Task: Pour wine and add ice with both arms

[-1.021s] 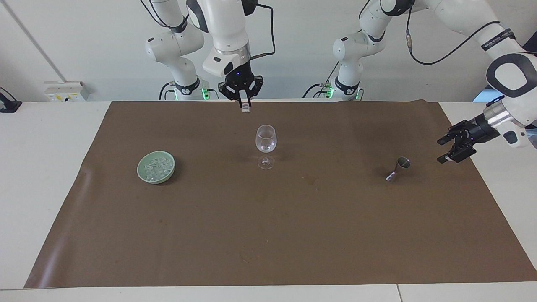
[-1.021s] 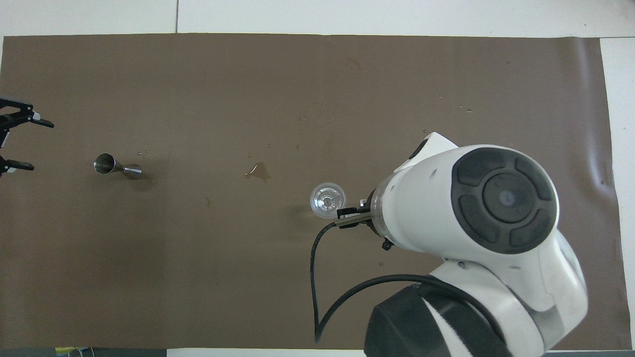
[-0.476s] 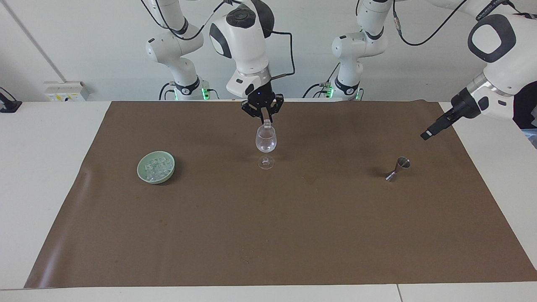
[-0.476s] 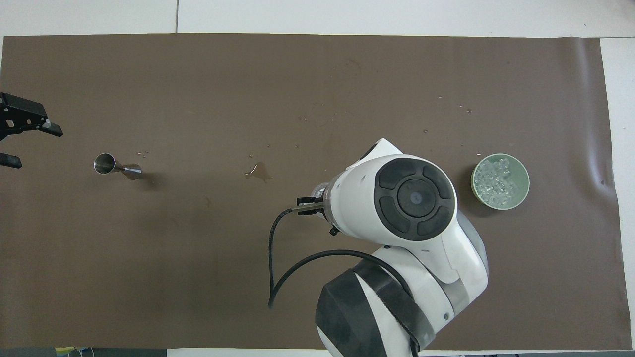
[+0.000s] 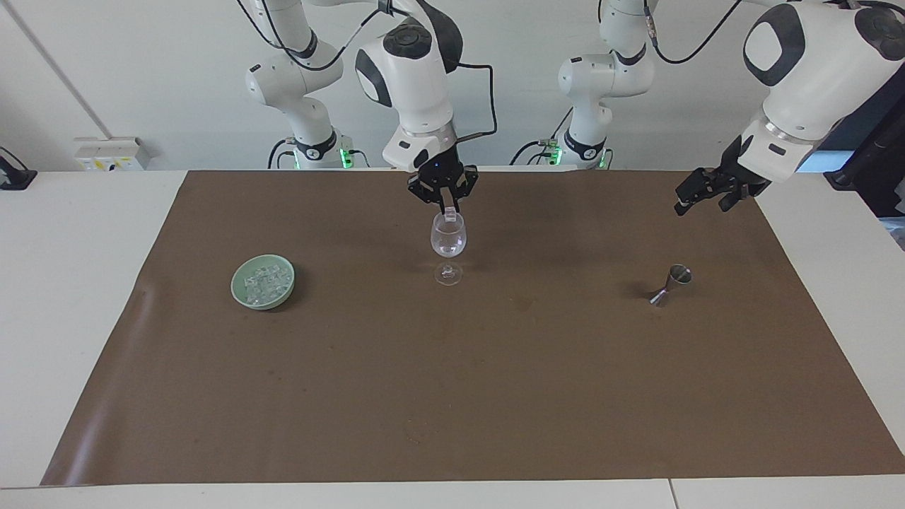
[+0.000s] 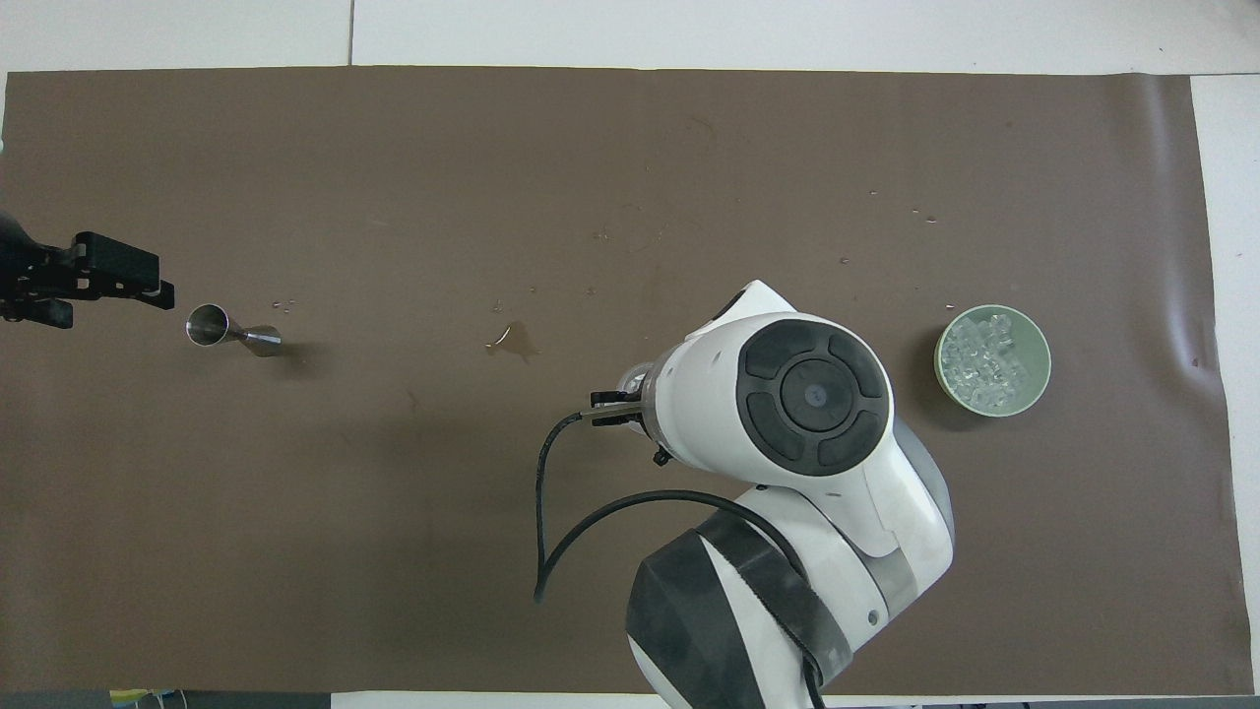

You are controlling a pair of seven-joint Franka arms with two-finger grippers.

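The right pincer (image 5: 448,206) hangs straight over the glass (image 5: 448,241), fingertips pinched shut on one chunk of ice (image 5: 449,210). That chunk sits just above the rim, so the glass's mouth lies directly below it. The coming move turns on this line-up: judged from the facing view, letting go should drop the chunk into the bowl, as long as it is centred over the mouth and not over the rim. From overhead the right arm's wrist covers most of the glass, so centring cannot be checked there.

The glass stands upright on its stem in the middle of the brown mat (image 5: 452,396) on the counter, with what looks like some clear contents low in the bowl.

The rest of the ice lies in the green bowl (image 5: 263,281), well apart from the glass toward the right arm's end of the counter.

The left pincer (image 5: 710,189) is open and holds nothing. It hovers near the jigger (image 5: 671,283), which rests on the mat well apart from the glass toward the left arm's end. The right arm is plainly the one placed for the glass.
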